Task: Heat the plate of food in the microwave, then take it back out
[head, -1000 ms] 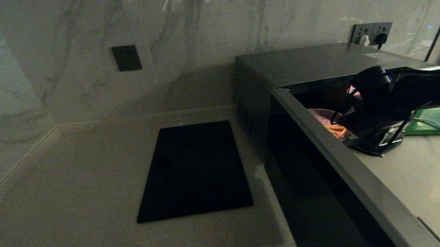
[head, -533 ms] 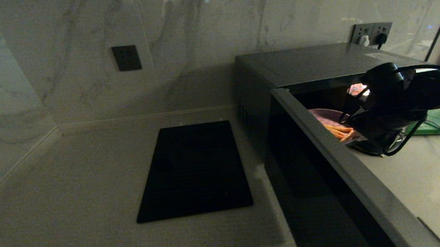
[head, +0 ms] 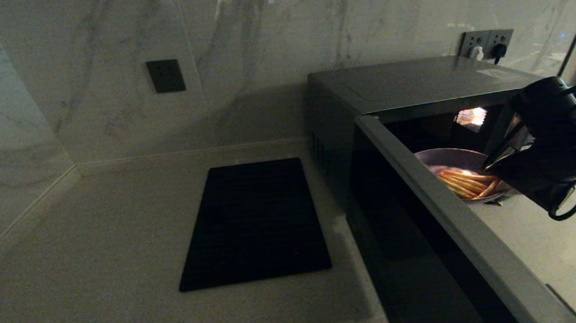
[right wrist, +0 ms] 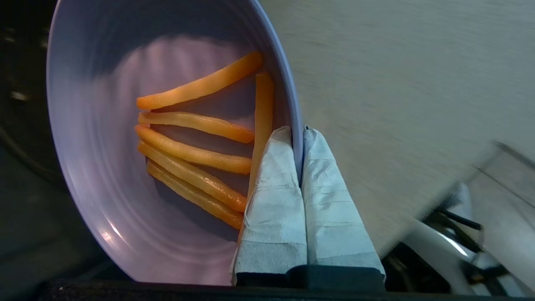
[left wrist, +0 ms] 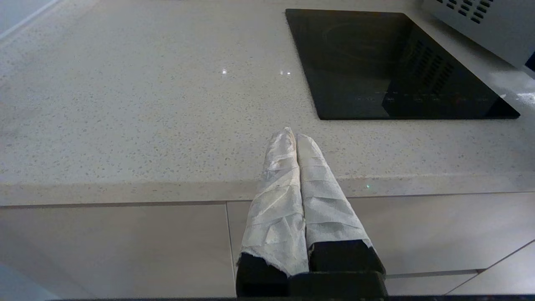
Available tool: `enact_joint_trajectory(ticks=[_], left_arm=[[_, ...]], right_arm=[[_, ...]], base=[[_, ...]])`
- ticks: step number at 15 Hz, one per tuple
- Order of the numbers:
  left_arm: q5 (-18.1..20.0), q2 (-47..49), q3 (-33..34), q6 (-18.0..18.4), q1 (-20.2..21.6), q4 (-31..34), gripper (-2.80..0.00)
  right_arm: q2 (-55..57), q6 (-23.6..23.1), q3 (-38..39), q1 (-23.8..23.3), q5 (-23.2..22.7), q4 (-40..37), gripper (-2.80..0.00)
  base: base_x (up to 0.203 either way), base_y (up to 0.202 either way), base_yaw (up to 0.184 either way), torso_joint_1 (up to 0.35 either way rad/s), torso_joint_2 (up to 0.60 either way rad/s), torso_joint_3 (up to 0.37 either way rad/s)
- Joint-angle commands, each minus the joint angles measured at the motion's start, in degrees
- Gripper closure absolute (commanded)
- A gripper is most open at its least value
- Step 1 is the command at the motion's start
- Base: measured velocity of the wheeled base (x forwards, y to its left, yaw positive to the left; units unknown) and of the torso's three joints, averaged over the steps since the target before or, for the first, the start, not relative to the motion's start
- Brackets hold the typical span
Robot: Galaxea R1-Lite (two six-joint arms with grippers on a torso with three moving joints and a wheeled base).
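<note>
Marble walls and speckled stone counter (head: 98,276); right tool (right wrist: 297,138) pinches the plate of food (right wrist: 87,138), left tool (left wrist: 294,140) clenched.

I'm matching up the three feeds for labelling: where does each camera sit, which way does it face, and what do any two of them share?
Head view: high on the robot, looking forward and down at the counter, the open microwave and the right hand holding the plate of food.
Left wrist view: behind the shut left hand, parked at the counter's edge, facing the black cooktop.
Right wrist view: behind the right hand, pinching the plate's rim, fries inside.
Shared: head and right wrist views both show the plate; head and left wrist views both show the cooktop.
</note>
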State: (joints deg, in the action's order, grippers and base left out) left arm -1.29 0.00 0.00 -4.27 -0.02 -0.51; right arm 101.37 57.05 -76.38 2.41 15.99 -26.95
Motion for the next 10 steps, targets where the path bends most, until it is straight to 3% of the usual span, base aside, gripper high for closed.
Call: enact_joint_trajectory(ticks=[1,5,10], left_arm=[[-0.03,0.09,0.0,-0.04,0.02,-0.02,0.0],[-0.03,0.09,0.0,-0.04,0.02,-0.02,0.0],[-0.03,0.04,0.0,-0.04,0.02,-0.02,0.0]], right_arm=[[-6.22,0.34,4.84,0.04,0.67,-0.24,0.0],[-14.89,0.41,11.92,-0.93,2.91,-0.4,0.0],[-20.28,0.51,15.87,-15.03,3.1,-1.59,0.0]], base=[[0.0,0.0,0.0,0.0,0.0,0.0],[0.0,0.0,0.0,0.0,0.0,0.0],[0.0,0.0,0.0,0.0,0.0,0.0]])
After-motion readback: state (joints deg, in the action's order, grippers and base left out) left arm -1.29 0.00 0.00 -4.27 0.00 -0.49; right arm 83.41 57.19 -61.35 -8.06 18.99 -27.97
